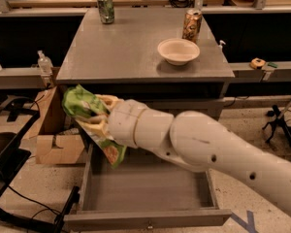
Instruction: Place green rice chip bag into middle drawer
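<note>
The green rice chip bag [87, 115] is crinkly bright green with tan chip pictures. My gripper [101, 114] is shut on it and holds it in the air, over the left rear corner of the middle drawer [145, 191]. That drawer is pulled out and open, a grey box with nothing visible inside, its front [148, 220] nearest the camera. My white arm [208, 144] reaches in from the right and hides the drawer's right rear part.
On the grey cabinet top [126, 52] stand a cream bowl [178, 50], a green soda can [105, 8] and a brown can [191, 25]. A cardboard box [56, 130] sits on the floor left of the drawer. Black gear [5, 149] lies at far left.
</note>
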`<state>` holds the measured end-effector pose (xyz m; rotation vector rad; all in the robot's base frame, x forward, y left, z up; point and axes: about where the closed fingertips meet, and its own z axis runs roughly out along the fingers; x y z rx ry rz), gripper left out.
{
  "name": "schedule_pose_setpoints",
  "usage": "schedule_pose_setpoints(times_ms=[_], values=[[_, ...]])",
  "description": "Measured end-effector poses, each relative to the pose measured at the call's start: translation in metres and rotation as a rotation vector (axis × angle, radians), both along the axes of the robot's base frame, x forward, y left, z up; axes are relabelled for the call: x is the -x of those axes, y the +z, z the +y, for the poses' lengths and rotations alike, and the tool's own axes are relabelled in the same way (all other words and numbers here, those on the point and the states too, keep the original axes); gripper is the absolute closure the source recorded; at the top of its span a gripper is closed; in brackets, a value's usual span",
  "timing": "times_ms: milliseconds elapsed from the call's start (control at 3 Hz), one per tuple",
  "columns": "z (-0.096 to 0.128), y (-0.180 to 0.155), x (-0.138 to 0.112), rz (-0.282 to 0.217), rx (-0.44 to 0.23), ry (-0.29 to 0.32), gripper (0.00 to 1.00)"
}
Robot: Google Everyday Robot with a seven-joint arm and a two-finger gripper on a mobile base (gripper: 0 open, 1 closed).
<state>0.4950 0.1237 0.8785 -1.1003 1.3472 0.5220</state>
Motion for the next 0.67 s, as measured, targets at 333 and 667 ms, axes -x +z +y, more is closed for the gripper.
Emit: schedule_pose_setpoints(times_ms=[333,667], values=[[-0.037,-0.063,-0.01,0.059,-0.015,-0.017,1.0],[-0.066,-0.135,-0.03,0.16,-0.005,0.0,1.0]])
